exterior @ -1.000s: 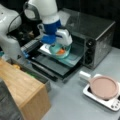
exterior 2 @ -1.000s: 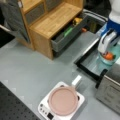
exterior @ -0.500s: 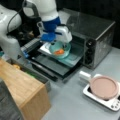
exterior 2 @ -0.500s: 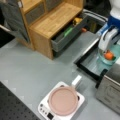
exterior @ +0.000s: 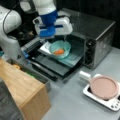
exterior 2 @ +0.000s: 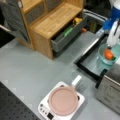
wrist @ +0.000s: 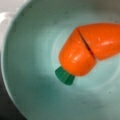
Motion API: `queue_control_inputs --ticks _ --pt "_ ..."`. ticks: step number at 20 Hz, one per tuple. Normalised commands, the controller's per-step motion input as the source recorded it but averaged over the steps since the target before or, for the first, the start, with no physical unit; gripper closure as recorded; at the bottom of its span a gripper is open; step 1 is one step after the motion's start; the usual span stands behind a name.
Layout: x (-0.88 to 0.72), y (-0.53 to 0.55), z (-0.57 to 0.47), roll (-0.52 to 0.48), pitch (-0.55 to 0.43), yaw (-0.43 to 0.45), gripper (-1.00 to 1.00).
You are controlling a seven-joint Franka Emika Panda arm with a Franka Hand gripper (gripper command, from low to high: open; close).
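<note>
While the gripper (exterior: 65, 37) hung just above the teal bowl (exterior: 60, 49), its jaws stood apart. The bowl sat on the tray (exterior: 72, 58) drawn out over the open oven door (exterior: 53, 67), at the mouth of the toaster oven (exterior: 97, 32). Inside the bowl lay a toy carrot (wrist: 91, 51), orange, with a slit across its body and a green stub at one end; it rested on the bowl's floor, untouched by the gripper. Toward a front view's bottom right, well apart from the oven, a pink pan (exterior: 103, 87) sat on a small white hotplate (exterior: 110, 101). Beside the oven door stood a wooden cabinet (exterior 2: 50, 20) with its grey drawer (exterior 2: 67, 35) pulled open, small coloured items inside.
</note>
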Motion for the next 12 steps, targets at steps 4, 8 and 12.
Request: queue_control_inputs --ticks 4,8,12 --pt "0.15 -0.23 0.12 0.229 0.1 0.725 -1.0" --pt "0.16 -0.31 0.21 0.073 0.284 0.808 -1.0" --pt "0.19 -0.25 0.31 -0.201 0.408 0.735 -1.0"
